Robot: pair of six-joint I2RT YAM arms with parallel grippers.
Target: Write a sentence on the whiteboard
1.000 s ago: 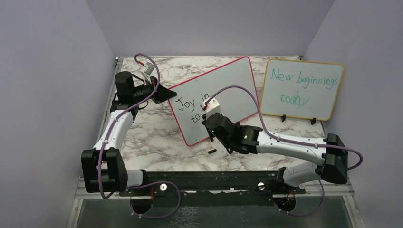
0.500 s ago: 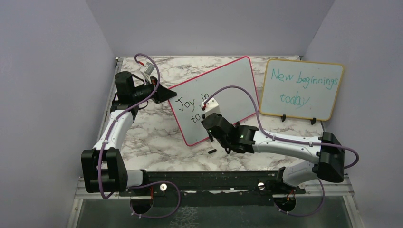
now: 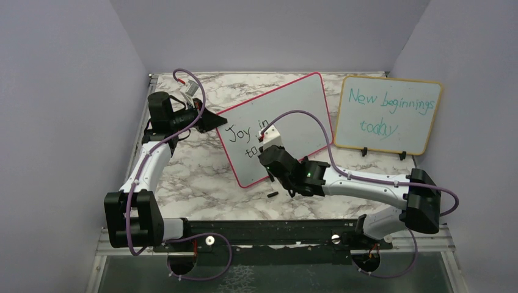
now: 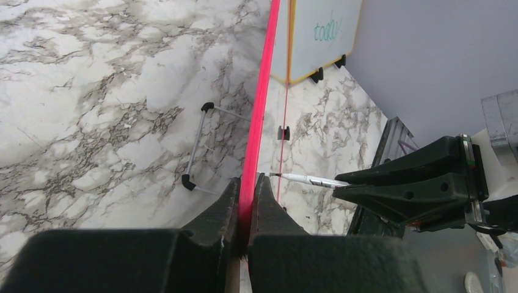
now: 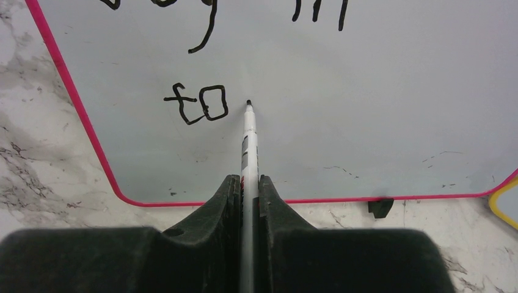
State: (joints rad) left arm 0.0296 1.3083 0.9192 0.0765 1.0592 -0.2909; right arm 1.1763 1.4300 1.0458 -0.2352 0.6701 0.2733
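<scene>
The red-framed whiteboard (image 3: 299, 110) stands tilted in mid-table. My left gripper (image 3: 214, 121) is shut on its left frame edge (image 4: 261, 104), which sits pinched between the fingertips of my left gripper (image 4: 247, 183). The sentence reads "Joy in" (image 3: 244, 130) with "to" (image 5: 198, 105) below it in black. My right gripper (image 5: 247, 180) is shut on a white marker (image 5: 249, 137). The marker's black tip is at the board surface (image 5: 379, 91), just right of the "o". From the left wrist the marker (image 4: 305, 179) points at the board's face.
A yellow-framed board (image 3: 388, 113) with teal writing stands at the back right, close to the whiteboard's right corner. A small black piece (image 3: 272, 195) lies on the marble in front of the whiteboard. A wire stand (image 4: 198, 143) sits behind the board.
My right arm's elbow and forearm have swung a little to the left. The marker tip stays beside "to". The writing and the left arm look unchanged.
</scene>
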